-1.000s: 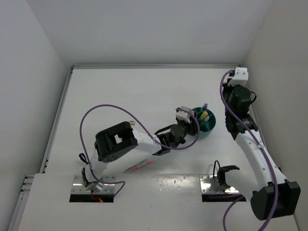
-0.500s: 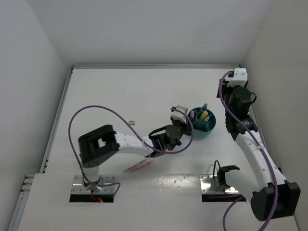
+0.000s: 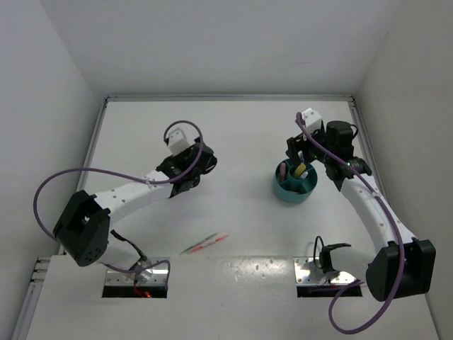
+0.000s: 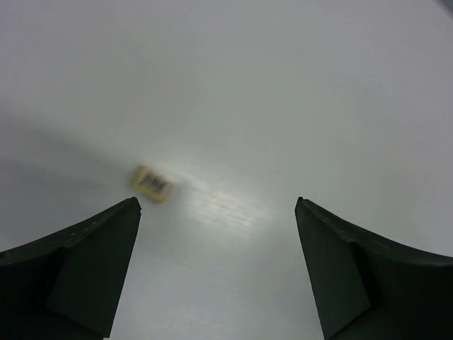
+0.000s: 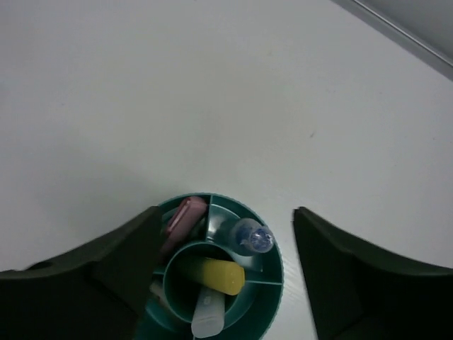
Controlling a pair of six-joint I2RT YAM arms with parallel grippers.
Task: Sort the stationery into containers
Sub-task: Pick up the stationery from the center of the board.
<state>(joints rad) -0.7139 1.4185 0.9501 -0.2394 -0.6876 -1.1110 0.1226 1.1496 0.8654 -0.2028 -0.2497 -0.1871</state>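
Note:
The teal cup (image 3: 296,185) (image 5: 272,301) stands right of centre. It holds a pink marker (image 5: 182,216), a clear blue-capped tube (image 5: 253,237), a yellow marker (image 5: 216,273) and a pale one (image 5: 209,315). My right gripper (image 3: 300,150) (image 5: 226,210) hangs open just above the cup with nothing between its fingers. My left gripper (image 3: 192,170) (image 4: 216,202) is open and empty over bare table. A tiny beige block (image 4: 152,183) lies just ahead of its left finger (image 4: 85,262). A thin green pen (image 3: 190,248) and a pink pen (image 3: 216,239) lie near the front.
White walls close the table at the back (image 3: 226,98) and on both sides. The left arm's purple cable (image 3: 49,185) loops out to the left. Two metal base plates (image 3: 311,269) sit at the near edge.
My left gripper has left the cup, swung left and back, and opened. My right gripper has moved in from the right wall to above the cup and opened.

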